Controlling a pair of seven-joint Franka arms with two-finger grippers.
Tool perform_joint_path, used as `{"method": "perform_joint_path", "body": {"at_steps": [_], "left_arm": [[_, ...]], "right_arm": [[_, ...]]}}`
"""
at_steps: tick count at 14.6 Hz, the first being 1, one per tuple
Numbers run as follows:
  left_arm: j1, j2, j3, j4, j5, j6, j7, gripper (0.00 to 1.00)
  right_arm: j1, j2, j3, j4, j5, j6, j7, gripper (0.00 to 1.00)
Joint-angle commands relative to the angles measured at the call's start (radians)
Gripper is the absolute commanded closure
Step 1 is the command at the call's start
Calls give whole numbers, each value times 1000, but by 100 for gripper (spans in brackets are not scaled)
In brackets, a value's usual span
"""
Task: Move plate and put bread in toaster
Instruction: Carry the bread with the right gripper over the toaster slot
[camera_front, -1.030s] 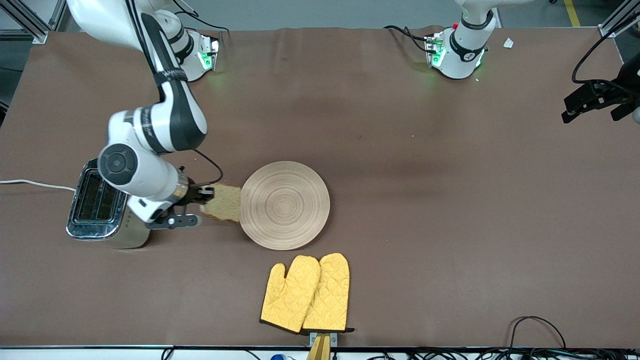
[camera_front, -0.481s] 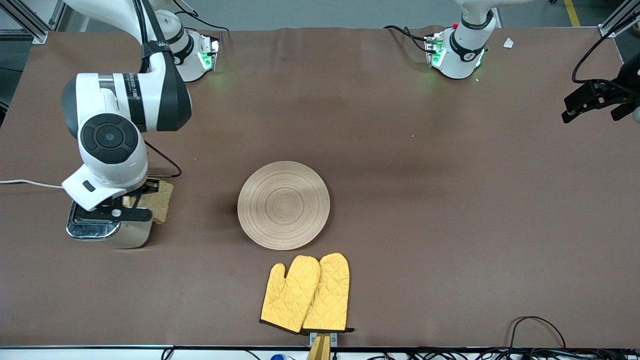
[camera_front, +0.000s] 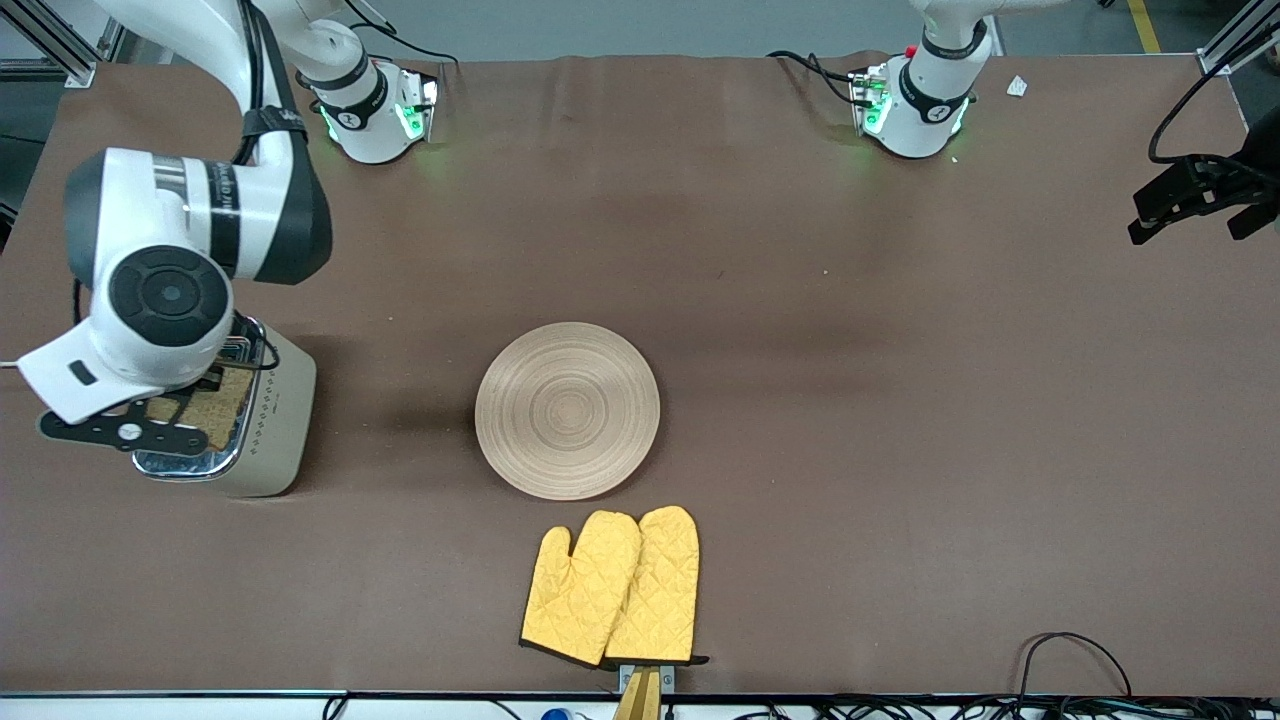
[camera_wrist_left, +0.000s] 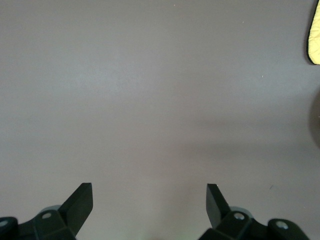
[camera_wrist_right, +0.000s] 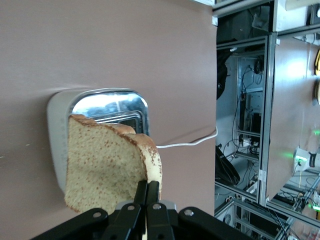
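Note:
My right gripper (camera_front: 182, 400) is shut on one edge of the bread (camera_front: 212, 408) and holds the slice on edge just over the chrome top of the toaster (camera_front: 270, 425). In the right wrist view the shut gripper (camera_wrist_right: 148, 187) pinches the bread (camera_wrist_right: 105, 165) by its crust, above the toaster (camera_wrist_right: 107, 104) and its slots. The wooden plate (camera_front: 567, 410) lies bare at mid-table. My left gripper (camera_front: 1190, 205) waits at the left arm's end of the table. It is open and empty (camera_wrist_left: 150, 192) over bare table.
Two yellow oven mitts (camera_front: 612, 588) lie nearer the front camera than the plate; a corner of one shows in the left wrist view (camera_wrist_left: 315, 35). The toaster's white cord (camera_wrist_right: 190, 141) runs off the right arm's end of the table.
My right gripper has carried the bread from beside the plate toward the right arm's end, and now holds it over the toaster's top. The left arm has barely moved.

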Motion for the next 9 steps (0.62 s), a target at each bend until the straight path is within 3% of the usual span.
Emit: {"method": "perform_joint_path", "body": {"at_steps": [1,9], "left_arm": [[3,-5,1,11,-12,-18,4,0],[3,-1,1,11,-12,-18,10,0]], "right_arm": [[-18,-27,2,-45,-55,3,5,100],[-29,-91,2,-224,-151,141,-5,100]]}}
